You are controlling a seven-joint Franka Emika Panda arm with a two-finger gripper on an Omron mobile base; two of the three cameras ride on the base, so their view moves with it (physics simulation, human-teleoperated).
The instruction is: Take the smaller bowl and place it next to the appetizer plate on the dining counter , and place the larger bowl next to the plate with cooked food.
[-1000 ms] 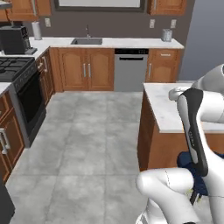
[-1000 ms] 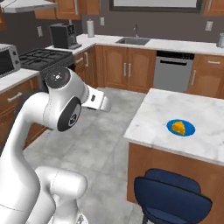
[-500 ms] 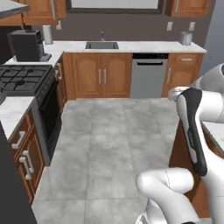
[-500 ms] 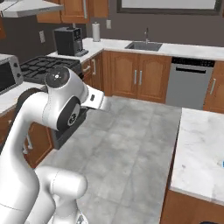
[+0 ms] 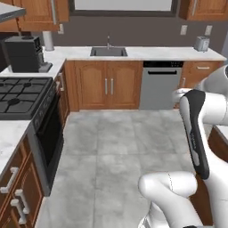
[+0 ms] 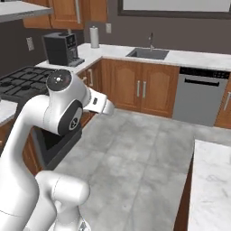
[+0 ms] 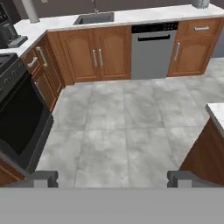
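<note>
pincer [image 7: 112, 178]: released — fingertips wide apart, empty, above grey floor
dining worktop [image 6: 212, 189]: marble corner — right of the pincer

Grey stone tiles [image 5: 120, 151] covered the floor. Wooden cabinets [image 5: 107, 84] lined a dark wall, flanking a steel dishwasher [image 5: 158, 84] and sink [image 5: 108, 51].

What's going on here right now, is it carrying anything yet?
No. The gripper is open and empty, pointing over the grey tiled floor towards the dishwasher and the sink. The stove and coffee machine are to the left; one corner of the marble dining counter shows at the right. No bowl is visible, so neither placement has begun.
</note>
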